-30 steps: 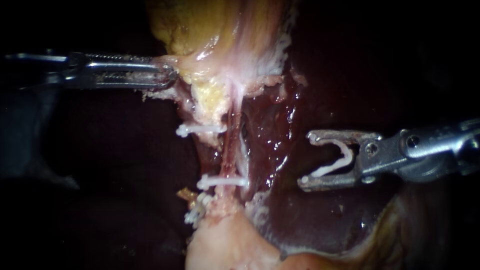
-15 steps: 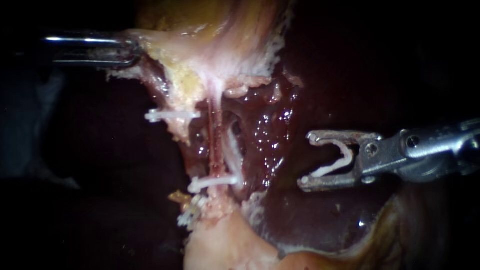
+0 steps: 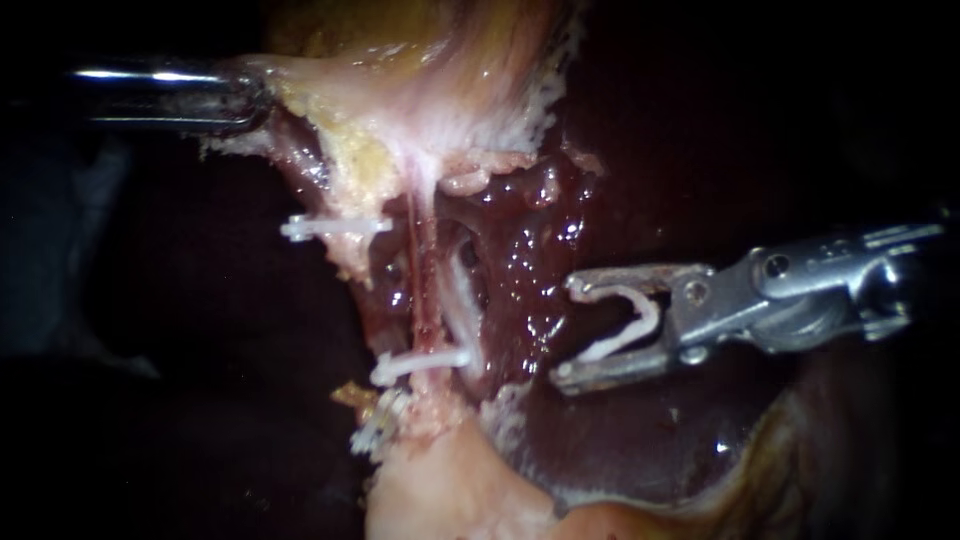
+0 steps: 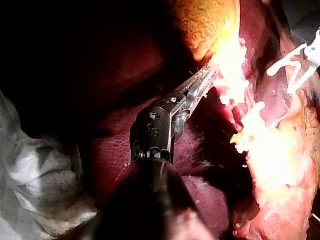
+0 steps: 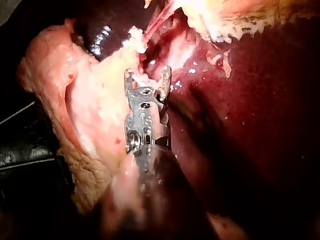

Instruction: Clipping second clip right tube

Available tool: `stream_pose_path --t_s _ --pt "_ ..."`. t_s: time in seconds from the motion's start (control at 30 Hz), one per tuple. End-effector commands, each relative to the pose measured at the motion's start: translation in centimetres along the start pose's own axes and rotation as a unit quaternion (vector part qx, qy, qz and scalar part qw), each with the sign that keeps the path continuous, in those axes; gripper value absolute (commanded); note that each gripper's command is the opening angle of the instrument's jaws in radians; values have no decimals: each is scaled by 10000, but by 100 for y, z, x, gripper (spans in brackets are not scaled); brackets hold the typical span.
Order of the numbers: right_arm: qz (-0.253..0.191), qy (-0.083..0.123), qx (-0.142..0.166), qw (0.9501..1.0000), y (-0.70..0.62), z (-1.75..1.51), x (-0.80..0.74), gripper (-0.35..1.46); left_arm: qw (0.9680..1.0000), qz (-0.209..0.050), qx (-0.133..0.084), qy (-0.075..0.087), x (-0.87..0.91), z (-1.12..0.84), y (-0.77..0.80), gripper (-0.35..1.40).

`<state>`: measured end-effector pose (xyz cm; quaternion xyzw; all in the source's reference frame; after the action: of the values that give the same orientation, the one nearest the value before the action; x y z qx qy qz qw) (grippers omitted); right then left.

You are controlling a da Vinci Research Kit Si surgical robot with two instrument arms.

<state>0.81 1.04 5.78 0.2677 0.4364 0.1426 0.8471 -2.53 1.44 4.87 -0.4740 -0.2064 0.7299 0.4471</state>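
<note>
My left instrument [image 3: 240, 95] comes in from the upper left, its jaws shut on the pale edge of the gallbladder [image 3: 400, 90] and holding it stretched. The same grip shows in the left wrist view [image 4: 206, 80]. Two tubes run down from there: a red one [image 3: 424, 290] and a pale right tube [image 3: 462, 300]. One white clip [image 3: 335, 227] sits on the tissue higher up, and another clip [image 3: 420, 362] crosses the tubes lower down. My right instrument [image 3: 568, 333] holds an open white clip [image 3: 625, 325] between its spread jaws, a short way right of the right tube, not around it.
Dark red liver [image 3: 650, 440] lies behind and below the tubes, with a wet raw patch [image 3: 530, 260] beside them. Pale fatty tissue [image 3: 450, 490] bulges at the lower edge, with more white clip material [image 3: 375, 430] on its left. The right wrist view shows the jaws [image 5: 148, 72] facing pale tissue.
My left instrument pulled the gallbladder edge leftward, spreading the tubes apart. My right instrument, still holding its clip, then moved left toward the right tube and tilted slightly.
</note>
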Motion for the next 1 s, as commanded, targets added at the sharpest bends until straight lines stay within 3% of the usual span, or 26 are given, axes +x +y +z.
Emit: stream_pose_path --t_s 0.03,0.1,0.23,0.4,0.53,1.0 --pt "86 10 45 10000 1 4 0 49 10000 1 2 1 0 0 0 -35" --pt "228 70 113 9997 4 12 2 49 10000 3 3 2 -1 0 0 -35" --pt "493 386 251 9977 10 38 3 49 10000 3 6 3 -1 1 0 -35" --pt "619 461 317 9965 15 74 5 49 10000 5 10 5 -2 2 0 -35" --pt "738 676 359 9943 19 100 11 49 10000 5 11 6 -2 2 1 -35" --pt "1135 1163 894 9826 24 127 30 48 10000 6 14 7 -2 3 1 -35"
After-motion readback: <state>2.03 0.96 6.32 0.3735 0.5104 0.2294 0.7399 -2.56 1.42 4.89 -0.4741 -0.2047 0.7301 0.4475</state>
